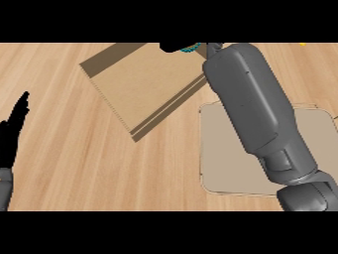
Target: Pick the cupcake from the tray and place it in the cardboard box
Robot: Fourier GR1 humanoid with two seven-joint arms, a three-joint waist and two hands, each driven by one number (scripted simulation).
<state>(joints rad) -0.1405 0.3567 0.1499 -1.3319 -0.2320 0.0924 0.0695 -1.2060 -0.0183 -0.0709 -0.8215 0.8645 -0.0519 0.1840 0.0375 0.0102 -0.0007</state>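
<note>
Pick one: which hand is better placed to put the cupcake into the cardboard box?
Right. The right hand is already extended over the cardboard box's far edge, apparently holding the cupcake. The left hand rests open at the left edge.

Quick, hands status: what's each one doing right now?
Left hand: open, fingers straight, resting at the left edge.
Right hand: over the cardboard box, mostly cut off at the top; cannot be told.

The box (143, 84) lies ahead of me, the tray (230, 154) just right of it and nearer, under my right forearm (255, 109).
</note>
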